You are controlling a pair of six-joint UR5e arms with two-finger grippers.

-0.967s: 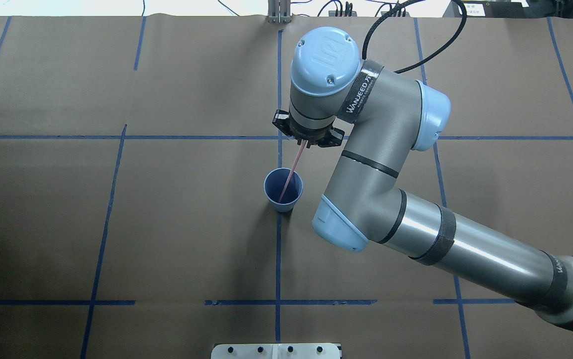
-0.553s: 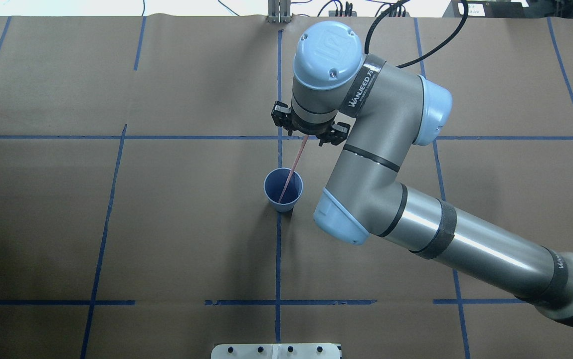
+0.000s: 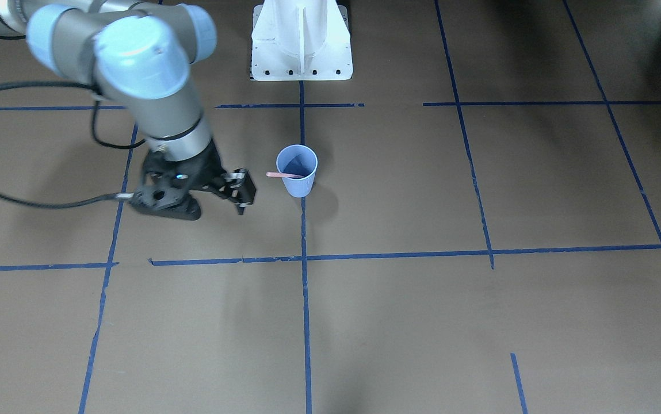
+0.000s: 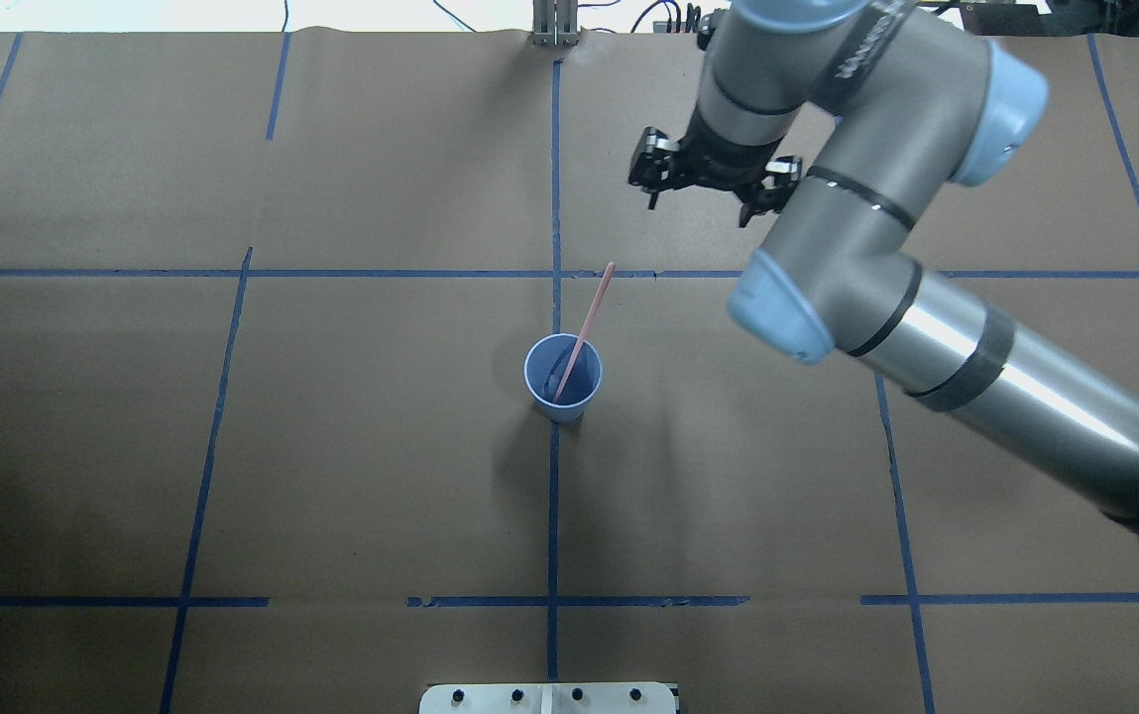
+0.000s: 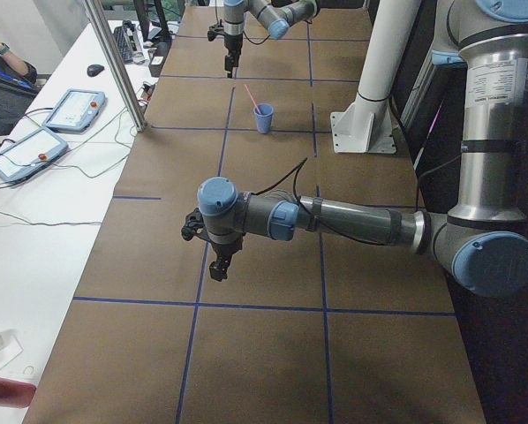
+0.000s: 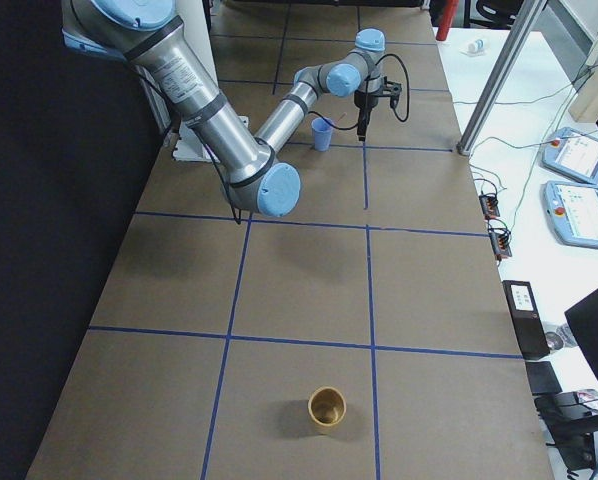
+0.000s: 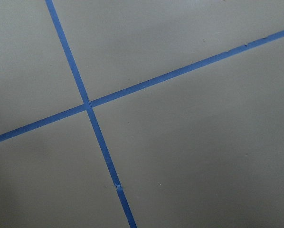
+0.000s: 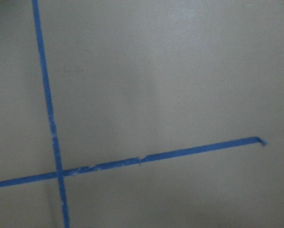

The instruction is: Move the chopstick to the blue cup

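The pale blue cup stands upright at the table's middle, on a blue tape line; it also shows in the front view. One pinkish-red chopstick leans in it, lower end inside, upper end over the far rim. My right gripper is open and empty, raised and apart from the cup on its far right side. My left gripper hangs over bare table far toward the table's left end; it shows only in the exterior left view, and it is open and empty.
A small brown cup stands near the table's right end. The white robot base is at the robot-side edge. A metal pole and control tablets stand past the far edge. Both wrist views show only taped brown table.
The right gripper let go of the chopstick's upper end and moved away to the far right. The chopstick stays leaning in the blue cup.
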